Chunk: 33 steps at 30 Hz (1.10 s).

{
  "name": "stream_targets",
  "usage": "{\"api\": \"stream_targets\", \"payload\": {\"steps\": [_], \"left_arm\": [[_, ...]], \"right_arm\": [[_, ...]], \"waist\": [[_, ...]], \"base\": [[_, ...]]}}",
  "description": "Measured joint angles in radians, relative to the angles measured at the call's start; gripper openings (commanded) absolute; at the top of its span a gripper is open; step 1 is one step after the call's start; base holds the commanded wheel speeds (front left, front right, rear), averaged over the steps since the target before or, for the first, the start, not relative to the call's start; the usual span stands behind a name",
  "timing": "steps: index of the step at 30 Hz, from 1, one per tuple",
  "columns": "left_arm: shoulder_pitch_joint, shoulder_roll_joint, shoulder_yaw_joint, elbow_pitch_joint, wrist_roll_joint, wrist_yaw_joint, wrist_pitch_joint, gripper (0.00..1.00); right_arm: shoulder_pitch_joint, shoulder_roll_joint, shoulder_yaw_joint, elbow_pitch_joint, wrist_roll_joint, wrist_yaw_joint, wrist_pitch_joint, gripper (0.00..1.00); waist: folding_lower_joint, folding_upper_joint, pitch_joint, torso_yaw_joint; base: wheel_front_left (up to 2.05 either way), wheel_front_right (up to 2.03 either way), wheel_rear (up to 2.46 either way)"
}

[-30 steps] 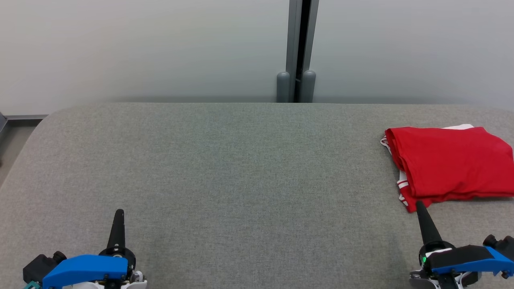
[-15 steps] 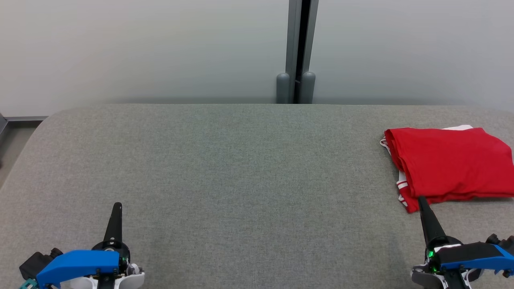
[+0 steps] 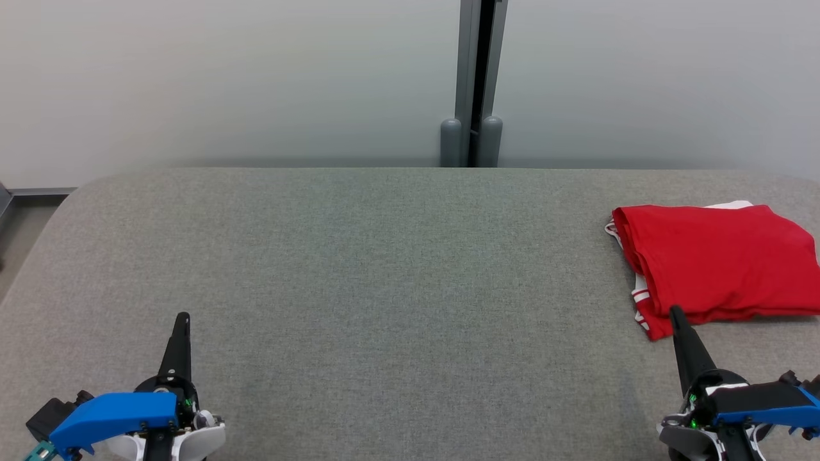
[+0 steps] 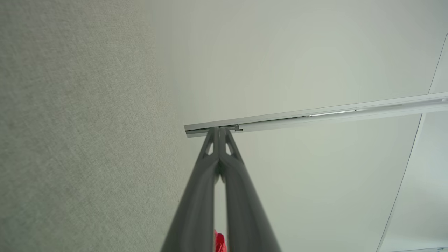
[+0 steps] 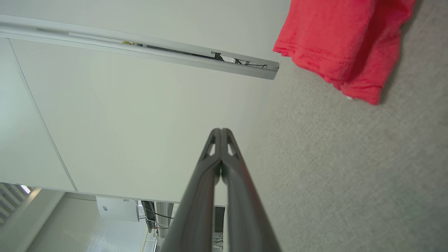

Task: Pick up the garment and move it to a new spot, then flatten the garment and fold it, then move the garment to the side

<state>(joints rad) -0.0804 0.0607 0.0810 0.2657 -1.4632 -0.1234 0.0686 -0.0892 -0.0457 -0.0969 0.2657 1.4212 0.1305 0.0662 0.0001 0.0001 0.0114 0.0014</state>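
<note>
From my console I judge the job all but done: the red garment [image 3: 717, 262] lies folded at three o'clock on the grey table [image 3: 384, 269], while my left gripper [image 3: 182, 320] and right gripper [image 3: 676, 315] rest empty at seven and five, fingers pressed together.

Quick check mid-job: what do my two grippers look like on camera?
The left gripper and right gripper match: long, tapering dark grey jaws with small triangular cut-outs near the tips, a black-and-white wrist housing under a blue cover, and a small green light at each base.
</note>
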Motion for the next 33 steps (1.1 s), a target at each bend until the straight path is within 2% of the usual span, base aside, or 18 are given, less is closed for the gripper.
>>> {"api": "stream_targets", "payload": {"steps": [26,33], "left_arm": [[-0.022,-0.009,0.033,-0.018,-0.142,-0.002,0.044,0.00],[-0.024,-0.010,0.034,-0.019,-0.148,-0.002,0.046,0.00]], "right_arm": [[-0.012,-0.001,-0.016,-0.019,0.183,0.000,0.047,0.00],[-0.012,-0.001,-0.017,-0.020,0.190,0.000,0.048,0.00]], "waist": [[-0.0002,0.0000,-0.008,-0.001],[-0.0002,0.0000,-0.008,-0.001]], "base": [[0.00,0.00,0.00],[0.00,0.00,0.00]]}}
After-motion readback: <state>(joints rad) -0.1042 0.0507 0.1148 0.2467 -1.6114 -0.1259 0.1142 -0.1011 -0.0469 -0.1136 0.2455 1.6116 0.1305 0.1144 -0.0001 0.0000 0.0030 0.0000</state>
